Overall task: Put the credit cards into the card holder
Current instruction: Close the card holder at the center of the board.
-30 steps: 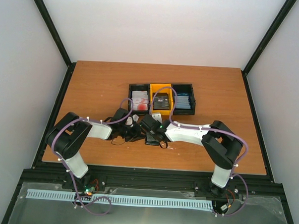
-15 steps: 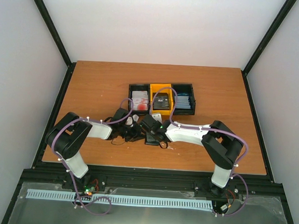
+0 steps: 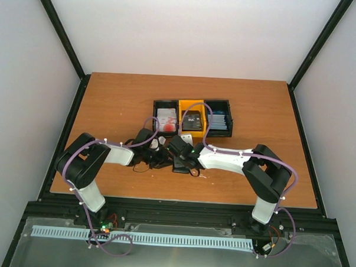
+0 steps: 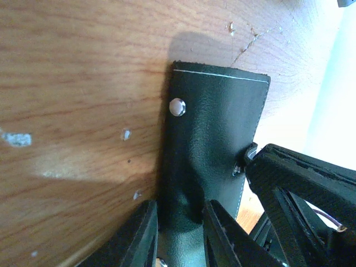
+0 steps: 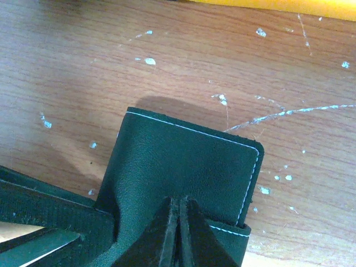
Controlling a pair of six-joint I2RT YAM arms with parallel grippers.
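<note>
**Both pincers on the wallet, no card in it yet**

Starting at the left of the worktop (image 3: 108, 107), the left arm lies low and reaches inward. Its left pincer (image 4: 178, 236) is closed down on a bunched fold at one end of the card holder (image 4: 217, 139), with dark leather bulging up between its two fingers. From that wrist I can see the holder lying flat on the wood. A small silver snap stud (image 4: 177, 105) shows near its far corner.

In the middle, just in front of the row of bins, the holder sits between the two arms. From above it is mostly hidden under them. I can't see its pale lining in any view, so I can't say it is open.

The right pincer (image 5: 179, 214) comes in from the other side. Its fingers are pressed almost together on the edge of the holder's flap, with only a hairline gap between them.

Behind the arms, the credit cards (image 3: 166, 122) lie in their trays. The white ones with red blotches are in the left-hand black bin (image 3: 166, 101). The dark grey ones are in the yellow bin (image 3: 190, 131), and the blue ones are in the right-hand black bin (image 3: 229, 118).

To my eye the job has barely begun. Neither pincer carries a card, and no card shows in or on the holder. The arms look to be steadying or spreading it. Picking up the cards and slotting them in all remains to be done.
</note>
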